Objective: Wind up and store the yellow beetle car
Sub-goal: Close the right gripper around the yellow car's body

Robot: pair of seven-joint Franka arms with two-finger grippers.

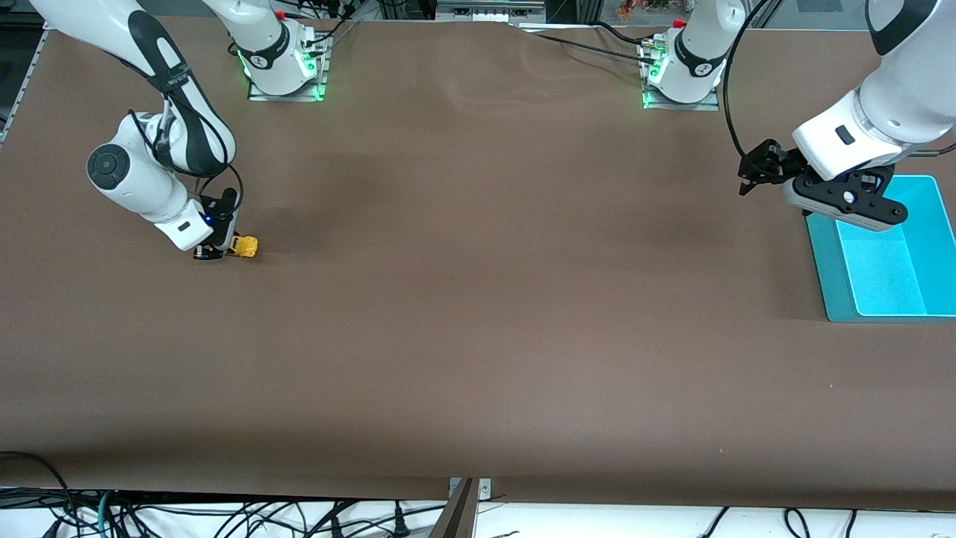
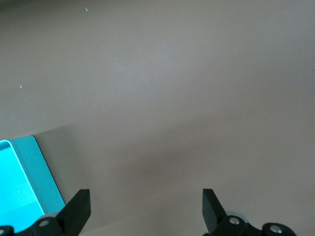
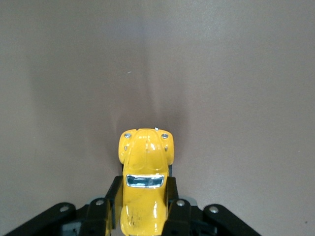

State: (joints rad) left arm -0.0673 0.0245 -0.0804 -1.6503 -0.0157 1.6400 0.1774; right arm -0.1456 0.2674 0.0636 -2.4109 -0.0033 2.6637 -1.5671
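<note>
The yellow beetle car (image 1: 245,245) rests on the brown table toward the right arm's end. My right gripper (image 1: 222,245) is down at table level and shut on its sides. In the right wrist view the yellow beetle car (image 3: 145,177) sits between the two black fingers (image 3: 114,194), nose pointing away from the wrist, its rear half in plain view between them. My left gripper (image 1: 756,173) hangs open over the table beside the turquoise bin, with nothing between its fingers; in the left wrist view its gripper (image 2: 146,206) spans bare table.
A turquoise bin (image 1: 825,269) stands at the left arm's end of the table; its corner (image 2: 34,172) shows in the left wrist view. The two arm bases (image 1: 284,67) stand along the table's back edge. Cables lie under the table's front edge.
</note>
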